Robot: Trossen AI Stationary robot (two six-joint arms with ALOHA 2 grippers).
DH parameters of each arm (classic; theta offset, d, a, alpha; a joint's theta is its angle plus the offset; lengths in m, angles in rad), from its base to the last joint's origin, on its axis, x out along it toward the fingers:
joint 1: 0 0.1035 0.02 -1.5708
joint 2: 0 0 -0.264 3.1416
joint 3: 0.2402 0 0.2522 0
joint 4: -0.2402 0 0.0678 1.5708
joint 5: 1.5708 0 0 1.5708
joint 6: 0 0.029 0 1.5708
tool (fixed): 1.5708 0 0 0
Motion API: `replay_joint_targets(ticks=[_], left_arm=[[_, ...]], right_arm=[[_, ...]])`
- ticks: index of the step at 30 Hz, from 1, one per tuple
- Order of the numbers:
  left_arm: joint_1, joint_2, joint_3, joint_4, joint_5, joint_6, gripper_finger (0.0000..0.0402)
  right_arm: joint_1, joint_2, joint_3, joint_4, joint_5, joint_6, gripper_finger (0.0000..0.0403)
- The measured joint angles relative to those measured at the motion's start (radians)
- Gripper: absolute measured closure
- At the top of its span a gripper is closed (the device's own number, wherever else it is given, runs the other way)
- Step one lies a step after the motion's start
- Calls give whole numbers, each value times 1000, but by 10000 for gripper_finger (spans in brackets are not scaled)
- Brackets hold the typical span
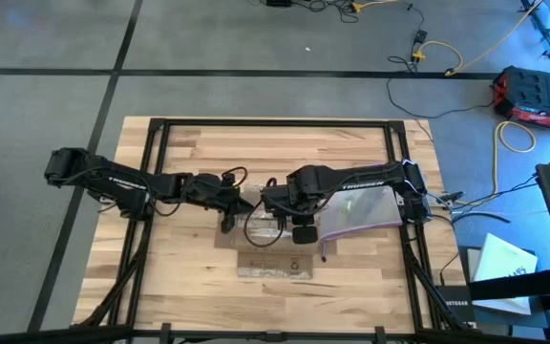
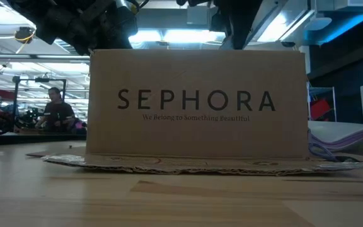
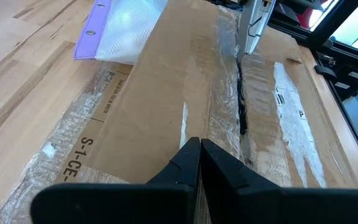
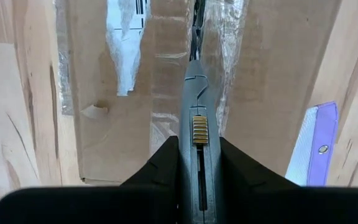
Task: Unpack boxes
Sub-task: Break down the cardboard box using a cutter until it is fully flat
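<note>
Right pincer (image 4: 197, 155): clamped on the grey knife tool (image 4: 196, 99), fingers tight either side of its handle, blade tip set in the taped centre seam (image 4: 196, 25) of the box (image 4: 110, 93).
Left pincer (image 3: 199, 163): fully closed, holding nothing, poised low over the box top just beside that seam.
Box: brown cardboard, lettered SEPHORA, at mid worktop (image 1: 179, 277), between the two arms; top flaps not yet opened.
Plastic bag (image 1: 361, 212): clear, purple zip edge, lying just beside the box under the right arm.
Risks, as judged: blade may wander off the seam and tear cardboard; the unpinned box may slide under the cut; the tool may twist in its narrow grip; the pincers may collide.
</note>
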Motion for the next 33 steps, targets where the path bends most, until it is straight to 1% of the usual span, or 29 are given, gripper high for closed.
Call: replay_joint_targets(ticks=[10,15,18,24,33], left_arm=[[-2,0,0,0,0,-19,402],[-2,0,0,-1,0,-24,402],[-2,0,0,-1,0,-24,402],[-1,0,0,-1,1,-19,402],[3,0,0,-1,1,-22,402]], right_arm=[[5,-4,-7,13,1,-1,348],[5,-84,-133,112,-12,33,348],[5,-128,-197,140,-18,59,348],[14,-164,-256,164,-23,92,348],[27,-258,-380,196,-19,133,348]])
